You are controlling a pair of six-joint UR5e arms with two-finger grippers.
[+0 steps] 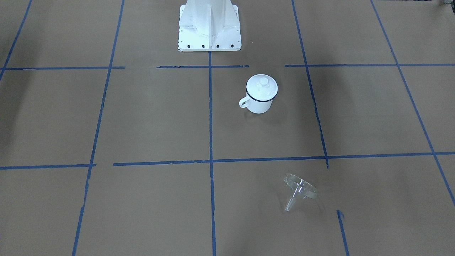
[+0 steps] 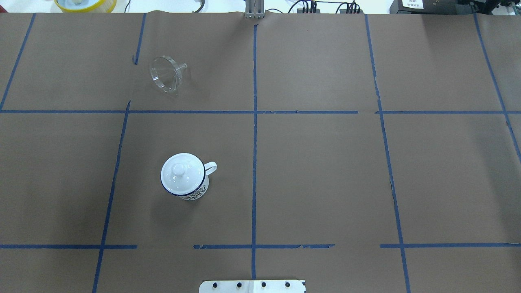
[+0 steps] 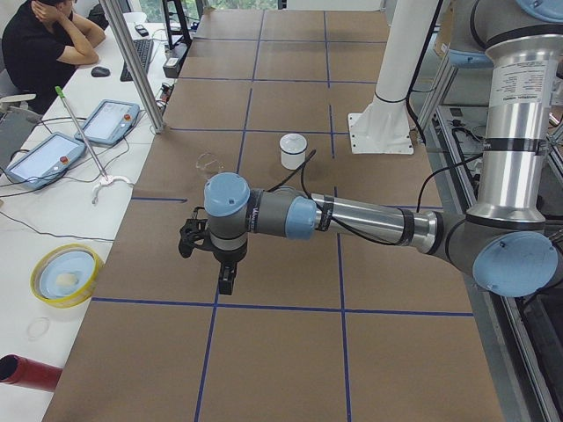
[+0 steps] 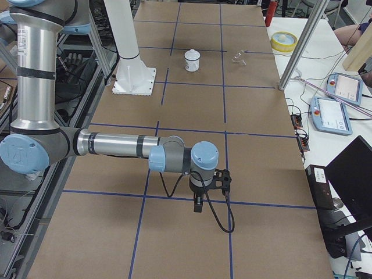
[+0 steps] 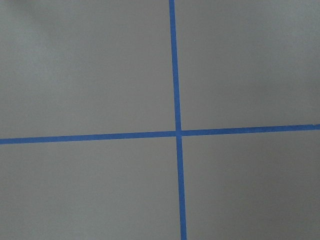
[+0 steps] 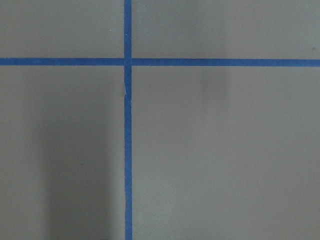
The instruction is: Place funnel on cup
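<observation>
The clear funnel [image 1: 300, 190] lies on its side on the brown table, far from the robot base on my left side; it also shows in the overhead view [image 2: 167, 75]. The white cup [image 1: 261, 105] with a dark blue rim stands upright nearer the base [image 2: 196, 192], with a white domed lid [image 2: 181, 173] on top. My left gripper [image 3: 226, 281] hangs over bare table at the left end, well away from both. My right gripper [image 4: 197, 204] hangs over the right end. I cannot tell whether either is open or shut. Both wrist views show only taped table.
The white robot base [image 1: 209, 28] stands at the table's middle edge. A yellow bowl [image 3: 66, 274], a red cylinder [image 3: 26, 371], tablets and a metal post [image 3: 132, 61] are on the operators' side. A seated person [image 3: 44, 44] is at the far corner.
</observation>
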